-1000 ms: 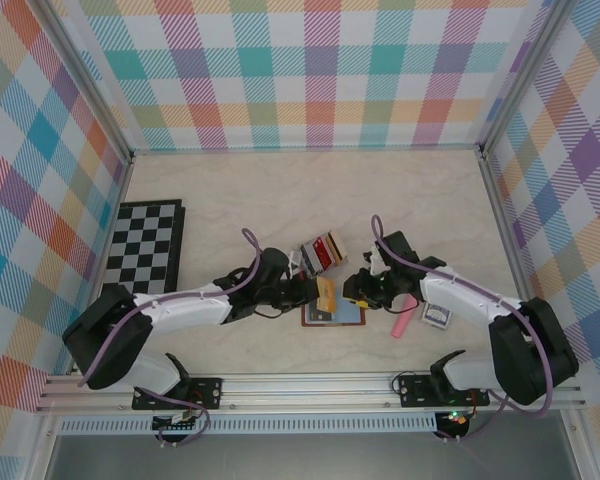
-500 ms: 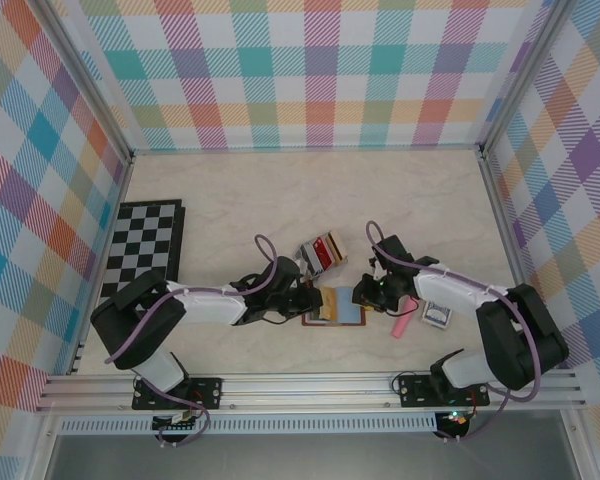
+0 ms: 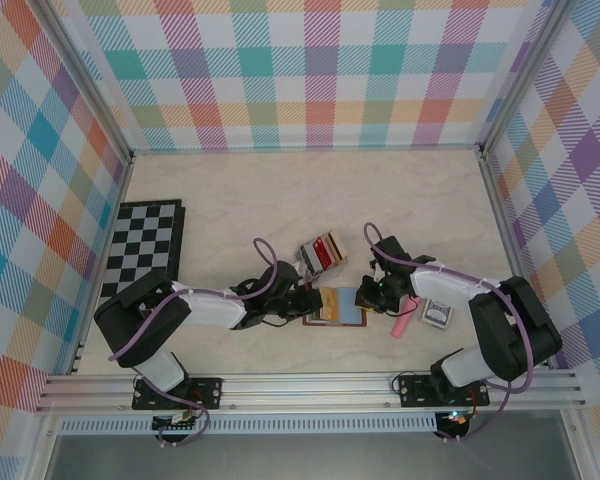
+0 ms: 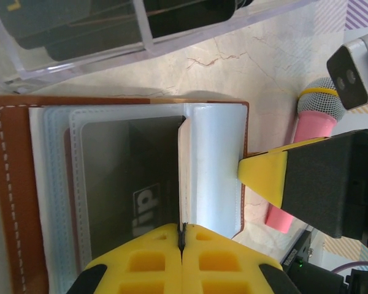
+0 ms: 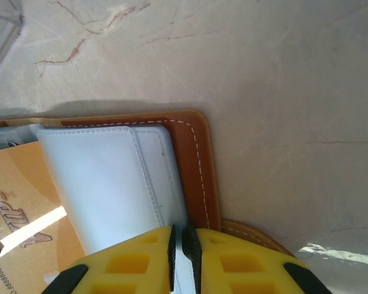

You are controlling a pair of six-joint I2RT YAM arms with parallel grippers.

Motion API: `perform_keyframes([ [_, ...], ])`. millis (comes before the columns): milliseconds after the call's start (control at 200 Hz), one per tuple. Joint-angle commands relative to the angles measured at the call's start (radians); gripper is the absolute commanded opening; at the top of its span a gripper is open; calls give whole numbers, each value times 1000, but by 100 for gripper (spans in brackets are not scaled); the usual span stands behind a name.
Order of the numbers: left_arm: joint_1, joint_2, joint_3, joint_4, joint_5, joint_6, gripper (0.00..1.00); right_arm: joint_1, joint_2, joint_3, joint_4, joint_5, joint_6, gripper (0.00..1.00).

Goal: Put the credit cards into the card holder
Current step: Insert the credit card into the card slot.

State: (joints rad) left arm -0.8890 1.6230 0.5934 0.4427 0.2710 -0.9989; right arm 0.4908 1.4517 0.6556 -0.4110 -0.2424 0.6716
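Brown leather with soft pale blue pockets, the card holder (image 3: 345, 312) lies open on the bench (image 3: 280, 190). The left tool (image 4: 181, 236) pinches a thin gold card (image 5: 24, 202) tucked under a blue flap. The right tool (image 5: 183, 242) pinches that flap's edge. A clear rack (image 3: 309, 256) holds upright cards (image 3: 327, 247).

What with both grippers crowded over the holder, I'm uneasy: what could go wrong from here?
1. The left gripper pinches the card by one end, so it may pivot or catch on a pocket lip instead of sliding in.
2. The right gripper grips only a flap edge of the holder; a slip could let the holder shift.
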Motion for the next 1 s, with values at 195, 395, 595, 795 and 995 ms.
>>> perform_keyframes([
  [195, -28, 50, 20, 89, 21, -29, 0, 3, 62, -9, -3, 49, -8, 17],
  [395, -31, 80, 40, 88, 45, -26, 0, 3, 69, 0, -13, 57, -11, 17],
  [595, -34, 107, 59, 53, 66, -21, 0, 3, 73, 9, -21, 67, -13, 17],
  [795, -33, 58, 63, -87, 56, 26, 0, 3, 73, 19, -36, 81, -20, 17],
  [995, -33, 93, 90, -77, 57, 13, 2, 3, 79, 20, -32, 74, -23, 18],
])
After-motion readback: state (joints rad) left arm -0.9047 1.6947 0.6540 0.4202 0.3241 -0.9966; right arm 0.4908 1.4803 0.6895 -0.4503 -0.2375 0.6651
